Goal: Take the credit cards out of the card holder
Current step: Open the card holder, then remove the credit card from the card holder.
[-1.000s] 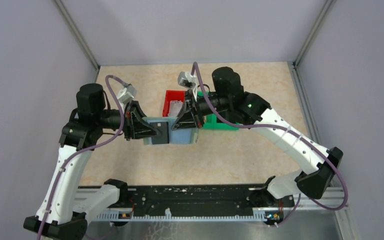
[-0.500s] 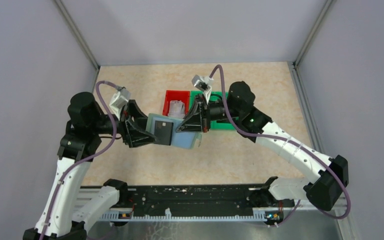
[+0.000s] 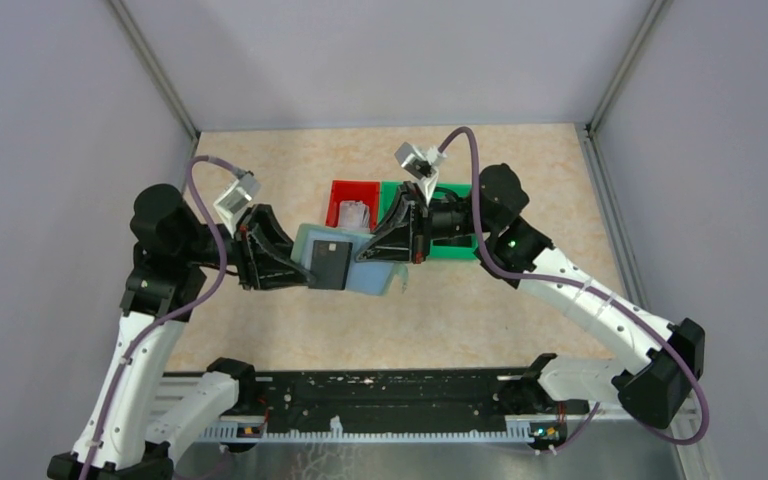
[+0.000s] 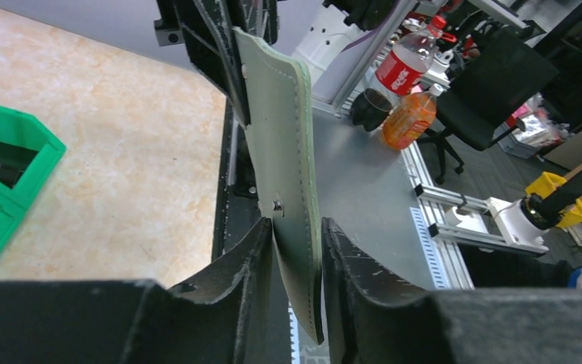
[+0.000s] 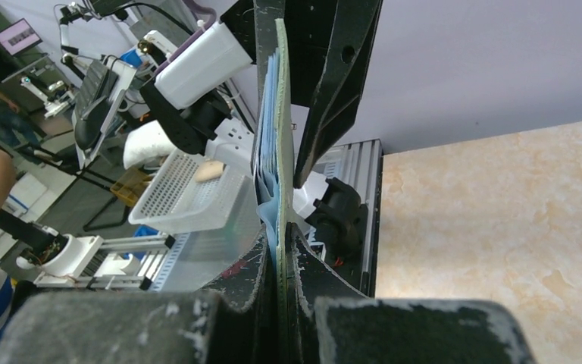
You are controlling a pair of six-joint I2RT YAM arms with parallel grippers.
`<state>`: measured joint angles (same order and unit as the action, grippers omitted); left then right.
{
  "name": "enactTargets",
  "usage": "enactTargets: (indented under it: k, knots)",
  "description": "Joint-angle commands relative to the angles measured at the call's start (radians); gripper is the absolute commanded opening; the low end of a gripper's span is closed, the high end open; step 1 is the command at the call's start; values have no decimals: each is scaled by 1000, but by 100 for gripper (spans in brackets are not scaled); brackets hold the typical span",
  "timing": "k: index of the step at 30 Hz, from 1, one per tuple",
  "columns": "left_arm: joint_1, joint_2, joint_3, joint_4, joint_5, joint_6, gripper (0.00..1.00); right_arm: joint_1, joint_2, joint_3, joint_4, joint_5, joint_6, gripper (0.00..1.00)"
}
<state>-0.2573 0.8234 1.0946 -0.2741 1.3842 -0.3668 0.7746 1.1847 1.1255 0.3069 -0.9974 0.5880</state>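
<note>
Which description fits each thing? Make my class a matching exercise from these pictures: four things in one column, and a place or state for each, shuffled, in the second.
Things
1. card holder
2. dark grey card
3. red bin
4. right gripper

Descriptions
A. shut on the holder's edge
B. standing beside the green bin
C. held up in the air, spread open
D. on the holder's left half in the top view

Pairs: 1-C, 2-D, 3-B, 4-A
</note>
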Motion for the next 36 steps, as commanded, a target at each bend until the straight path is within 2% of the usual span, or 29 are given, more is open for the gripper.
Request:
enactTargets:
  k: [1,4,7,12,18,22,25,27,29,31,36]
  knots:
    - [1,-6,-27,165,77,-149,40,-1,-39,7,63,-15,12,0]
    - [1,-11,-55,252,78,-220,48,-1,-36,8,82,-18,24,0]
    - [2,-7,-85,358,76,-304,48,-1,-25,19,93,-25,39,0]
    - [1,3,-84,374,60,-320,39,0,-24,22,100,-38,45,0]
    - [1,19,-87,422,63,-364,22,0,-18,25,88,-57,46,0]
    - [1,19,-94,434,55,-371,8,0,-14,35,78,-58,44,13]
    - [2,19,-95,435,49,-374,0,-1,-12,54,41,-44,25,27]
    - [1,17,-98,435,43,-372,0,-2,-15,84,-34,-14,-13,41]
    - [1,12,-103,430,33,-370,0,-7,-23,116,-91,28,-43,48]
    - [1,8,-102,402,7,-345,0,-24,-39,150,-137,84,-52,53]
    - [1,11,-46,117,-143,-115,0,-60,-101,259,-300,325,-116,59]
